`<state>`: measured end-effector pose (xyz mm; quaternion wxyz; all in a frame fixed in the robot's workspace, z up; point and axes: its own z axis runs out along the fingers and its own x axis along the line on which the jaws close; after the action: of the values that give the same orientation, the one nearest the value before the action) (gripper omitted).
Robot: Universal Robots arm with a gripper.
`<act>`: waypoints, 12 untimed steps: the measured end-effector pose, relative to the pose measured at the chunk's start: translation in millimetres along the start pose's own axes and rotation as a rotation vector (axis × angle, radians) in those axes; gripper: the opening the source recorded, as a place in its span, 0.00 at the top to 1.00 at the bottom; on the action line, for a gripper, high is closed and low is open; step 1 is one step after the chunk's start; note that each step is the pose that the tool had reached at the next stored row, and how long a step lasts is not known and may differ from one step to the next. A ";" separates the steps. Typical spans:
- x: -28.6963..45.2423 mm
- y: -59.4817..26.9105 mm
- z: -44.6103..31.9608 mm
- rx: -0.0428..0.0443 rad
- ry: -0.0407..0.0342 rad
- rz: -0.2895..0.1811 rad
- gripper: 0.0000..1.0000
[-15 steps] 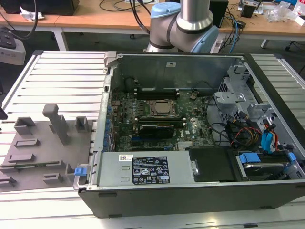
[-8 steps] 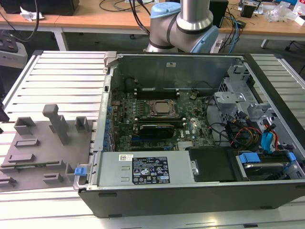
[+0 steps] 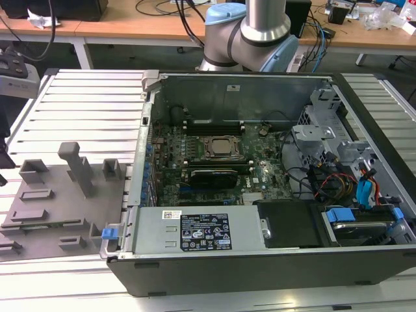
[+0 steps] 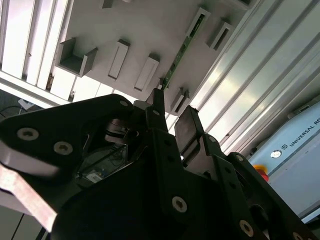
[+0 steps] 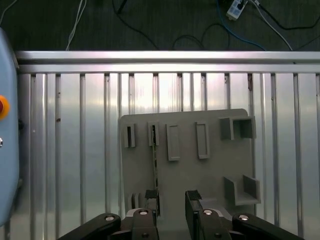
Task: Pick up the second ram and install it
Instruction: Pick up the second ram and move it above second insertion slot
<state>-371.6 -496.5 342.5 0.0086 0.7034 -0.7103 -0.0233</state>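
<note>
The black gripper [image 5: 171, 200], jaws spread empty, is hovering above the thin green ram stick [image 5: 154, 160] slotted edgewise into a grey plastic tray [image 5: 210, 175].

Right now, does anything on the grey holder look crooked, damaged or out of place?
Nothing stands out. The ram stick stands on edge, straight in the slots of the grey holder, and the open claw is near one end of it.

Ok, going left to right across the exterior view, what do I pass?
Grey holder plate → processor → red and yellow cables → blue connector.
</note>
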 end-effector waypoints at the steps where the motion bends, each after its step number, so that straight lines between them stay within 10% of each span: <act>1: 0.0 0.0 0.7 0.0000 0.0000 0.000 0.64; 12: 0.2 -0.4 7.9 0.0000 0.0000 0.000 0.64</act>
<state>-371.6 -496.5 334.6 0.0086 0.7034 -0.7104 -0.0233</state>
